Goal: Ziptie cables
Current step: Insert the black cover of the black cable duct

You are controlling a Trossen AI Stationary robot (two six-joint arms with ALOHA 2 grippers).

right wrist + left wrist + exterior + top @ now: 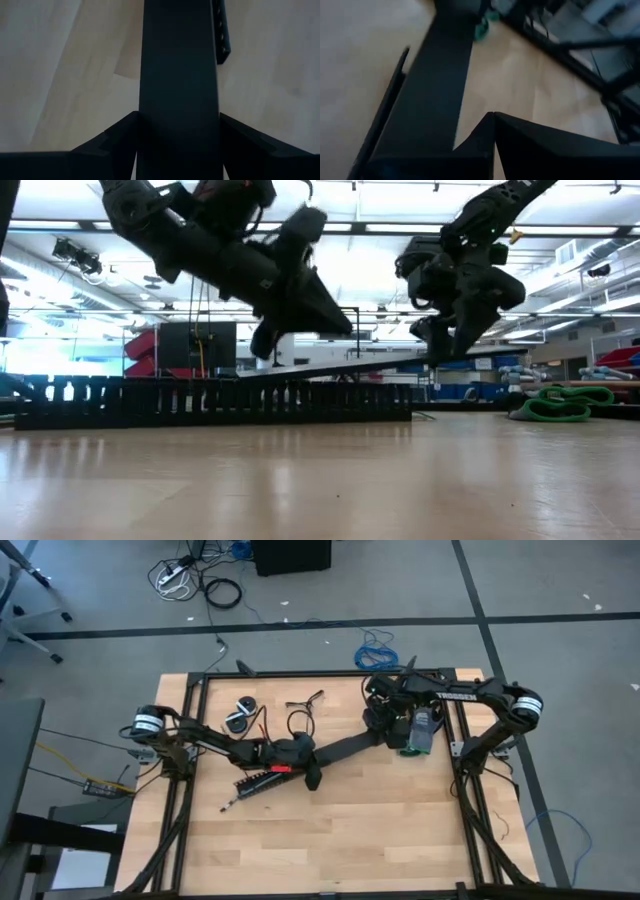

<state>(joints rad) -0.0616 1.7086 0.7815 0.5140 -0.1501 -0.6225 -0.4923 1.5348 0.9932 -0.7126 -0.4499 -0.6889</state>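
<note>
Wide black strip point(177, 75) clamped between the right claw point(177, 145) fingers point(107, 142), pale wooden table point(60, 65) beneath

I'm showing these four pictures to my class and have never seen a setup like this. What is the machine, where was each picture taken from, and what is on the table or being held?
It is a robot with two dark arms at a wooden table. One picture looks straight down, one looks level across the tabletop, and two come from cameras on the wrists. A wide black strip spans between the arms, lifted off the table. The left tool is shut beside one end; the right tool grips the other end, its fingers on either side. On the table lie a black perforated strip and some small dark wires. I cannot pick out any zipties.
</note>
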